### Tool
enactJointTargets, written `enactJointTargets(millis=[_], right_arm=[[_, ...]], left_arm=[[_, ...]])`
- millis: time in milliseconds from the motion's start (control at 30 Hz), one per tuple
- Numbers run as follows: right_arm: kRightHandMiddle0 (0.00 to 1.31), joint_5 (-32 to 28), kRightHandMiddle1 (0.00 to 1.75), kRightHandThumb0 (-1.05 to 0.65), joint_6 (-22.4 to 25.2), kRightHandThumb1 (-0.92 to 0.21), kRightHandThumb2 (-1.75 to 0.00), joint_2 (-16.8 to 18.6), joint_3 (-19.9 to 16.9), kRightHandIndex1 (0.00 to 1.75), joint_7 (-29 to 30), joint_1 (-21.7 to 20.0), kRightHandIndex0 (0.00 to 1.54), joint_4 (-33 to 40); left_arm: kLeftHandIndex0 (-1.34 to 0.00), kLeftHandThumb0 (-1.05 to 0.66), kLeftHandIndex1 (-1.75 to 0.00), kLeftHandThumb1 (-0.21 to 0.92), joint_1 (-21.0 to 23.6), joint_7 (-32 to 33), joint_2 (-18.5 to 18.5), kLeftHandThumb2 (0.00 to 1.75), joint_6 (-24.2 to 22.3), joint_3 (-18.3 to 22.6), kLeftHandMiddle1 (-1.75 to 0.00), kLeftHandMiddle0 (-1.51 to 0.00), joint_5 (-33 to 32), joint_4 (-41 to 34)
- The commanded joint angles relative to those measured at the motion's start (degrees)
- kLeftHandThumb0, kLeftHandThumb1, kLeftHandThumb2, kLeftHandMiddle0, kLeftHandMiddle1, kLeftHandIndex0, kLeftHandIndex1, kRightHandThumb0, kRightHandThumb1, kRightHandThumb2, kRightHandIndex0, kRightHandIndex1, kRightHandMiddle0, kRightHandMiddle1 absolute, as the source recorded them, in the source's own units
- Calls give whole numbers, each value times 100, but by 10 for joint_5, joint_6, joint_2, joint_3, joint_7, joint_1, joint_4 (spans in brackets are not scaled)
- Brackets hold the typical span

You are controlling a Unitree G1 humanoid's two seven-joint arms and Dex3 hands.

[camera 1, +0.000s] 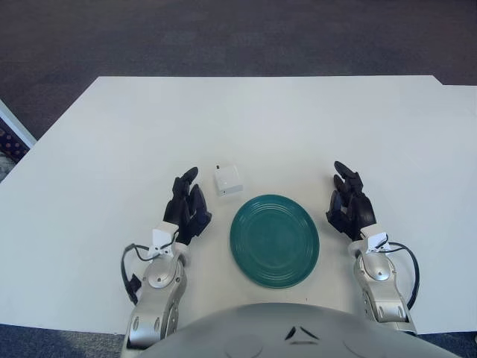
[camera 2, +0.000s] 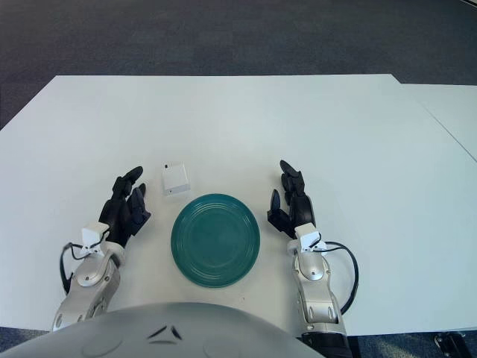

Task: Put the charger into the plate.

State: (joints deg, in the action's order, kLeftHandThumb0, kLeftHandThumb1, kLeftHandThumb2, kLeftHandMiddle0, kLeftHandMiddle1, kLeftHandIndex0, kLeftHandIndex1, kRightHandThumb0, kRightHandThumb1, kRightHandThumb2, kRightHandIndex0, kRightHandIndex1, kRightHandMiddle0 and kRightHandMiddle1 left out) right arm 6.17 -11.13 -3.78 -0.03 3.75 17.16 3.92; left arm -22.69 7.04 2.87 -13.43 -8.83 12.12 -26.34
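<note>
White charger beside a round green plate, both hands empty.

Left eye view: the small boxy white charger [camera 1: 228,180] lies on the matte white table [camera 1: 112,149], just beyond the smooth teal plate [camera 1: 274,240]; the left hand [camera 1: 186,209] has loosely extended fingers, holding nothing.
Right eye view: the right hand [camera 2: 291,203] shows right of the plate, fingers relaxed, empty.

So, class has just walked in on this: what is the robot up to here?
Nothing is held yet. The small white charger lies on the white table, just beyond the empty green plate. The left hand, fingers open, is beside the plate's left edge, nearest the charger. The right hand shows open on the plate's right side.
</note>
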Motion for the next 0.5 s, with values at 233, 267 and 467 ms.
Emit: enactJointTargets(millis=[233,267,467], right_arm=[[0,20,49,-71,41,-92,-93,12,10,0,19,17,18,-4],[0,19,49,-71,41,-92,-93,11,10,0,19,18,18,-3],[0,17,50,-72,45,-92,-93,10,11,0,19,20,16,-3]], left_arm=[[-4,-105,-77,92,152,0,95,69,-87,-119,0,-16,464,28],[-4,-105,-78,92,162,-7,94,68,-94,-122,0,-15,476,34],[-1,-105,-76,92,196,-33,94,66,-107,-130,0,-7,511,63]])
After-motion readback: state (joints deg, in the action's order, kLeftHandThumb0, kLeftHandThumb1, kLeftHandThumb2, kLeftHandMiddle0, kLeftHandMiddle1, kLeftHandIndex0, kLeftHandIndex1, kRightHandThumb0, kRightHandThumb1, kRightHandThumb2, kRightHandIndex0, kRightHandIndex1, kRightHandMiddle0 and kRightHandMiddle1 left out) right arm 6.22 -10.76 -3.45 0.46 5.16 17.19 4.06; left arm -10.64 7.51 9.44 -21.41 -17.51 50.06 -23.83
